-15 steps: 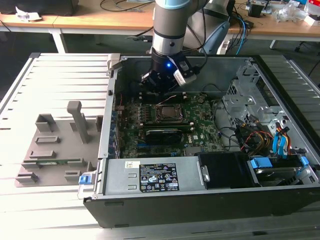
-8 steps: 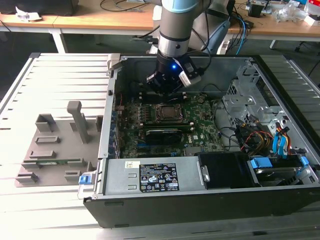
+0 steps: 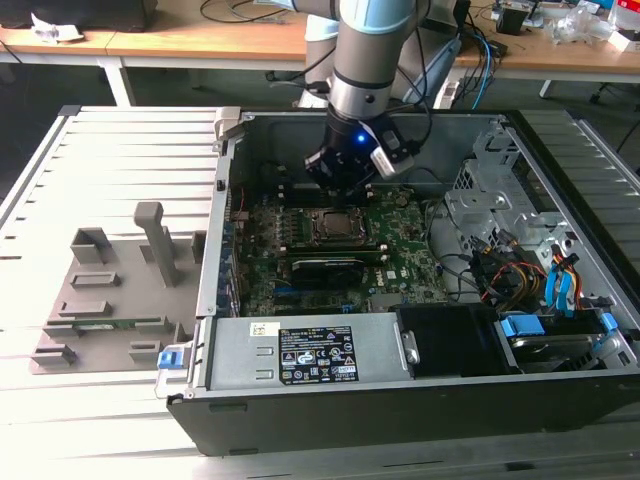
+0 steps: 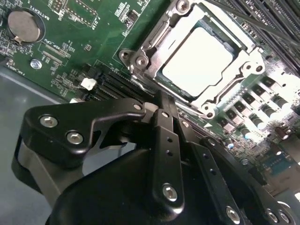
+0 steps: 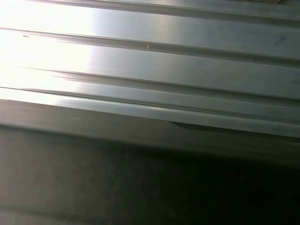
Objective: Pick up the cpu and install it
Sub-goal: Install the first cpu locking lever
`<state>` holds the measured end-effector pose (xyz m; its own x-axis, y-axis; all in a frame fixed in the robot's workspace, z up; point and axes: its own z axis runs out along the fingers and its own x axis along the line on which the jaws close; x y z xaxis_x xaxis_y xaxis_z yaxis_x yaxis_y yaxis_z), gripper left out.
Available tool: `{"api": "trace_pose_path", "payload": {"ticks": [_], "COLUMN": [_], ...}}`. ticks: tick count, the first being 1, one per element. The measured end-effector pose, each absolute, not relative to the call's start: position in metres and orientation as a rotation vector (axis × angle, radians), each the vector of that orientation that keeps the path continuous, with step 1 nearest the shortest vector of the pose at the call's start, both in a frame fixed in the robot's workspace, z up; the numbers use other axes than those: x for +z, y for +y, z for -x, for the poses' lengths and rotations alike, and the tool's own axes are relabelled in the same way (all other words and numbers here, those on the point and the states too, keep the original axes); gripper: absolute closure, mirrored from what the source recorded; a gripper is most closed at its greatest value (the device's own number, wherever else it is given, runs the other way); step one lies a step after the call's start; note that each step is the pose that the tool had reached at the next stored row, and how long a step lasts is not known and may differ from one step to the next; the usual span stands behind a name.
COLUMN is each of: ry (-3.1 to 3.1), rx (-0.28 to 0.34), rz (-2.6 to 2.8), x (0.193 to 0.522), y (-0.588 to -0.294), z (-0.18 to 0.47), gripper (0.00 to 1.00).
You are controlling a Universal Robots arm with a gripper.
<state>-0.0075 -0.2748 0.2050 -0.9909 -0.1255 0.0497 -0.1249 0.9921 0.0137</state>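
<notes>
We see a slatted metal tabletop (image 3: 120,160) carrying an open computer case (image 3: 400,400) lying on its side, with a grey plastic fixture (image 3: 110,300) beside it toward the exterior view's left; inside the case lies the green motherboard (image 3: 410,265), and the arm (image 3: 375,50) reaches down over it, just behind the socket (image 3: 330,228); the gripper (image 4: 161,101) hangs close above the board beside the socket in the second wrist view, its jaws drawn together with nothing between them; the cpu (image 4: 197,61) already sits flat inside the socket's metal frame, silvery top up; so we judge the picking and placing done; whether the retaining frame is latched down over the chip we cannot tell, and that would be what is left.
</notes>
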Motion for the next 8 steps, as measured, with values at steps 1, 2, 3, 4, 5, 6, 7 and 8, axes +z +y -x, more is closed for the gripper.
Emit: {"api": "trace_pose_path", "payload": {"ticks": [1, 2, 3, 4, 5, 6, 7, 8], "ry": [-3.085, -3.085, -3.085, -3.084, -3.085, -3.085, -3.085, -3.084], "rx": [-0.016, -0.016, -0.016, -0.016, -0.016, -0.017, -0.017, -0.017], "rz": [-0.194, -0.194, -0.194, -0.194, -0.194, -0.194, -0.194, -0.194], "x": [0.2047, 0.2043, 0.2040, 0.2037, 0.2034, 0.2032, 0.2031, 0.2030], "y": [-0.2748, -0.2748, -0.2749, -0.2751, -0.2758, -0.2765, -0.2770, -0.2771], "z": [0.0070, 0.0062, 0.0052, 0.0037, 0.0017, 0.0009, -0.0002, -0.0017], "gripper": [0.89, 0.89, 0.89, 0.89, 0.89, 0.89, 0.89, 0.89]}}
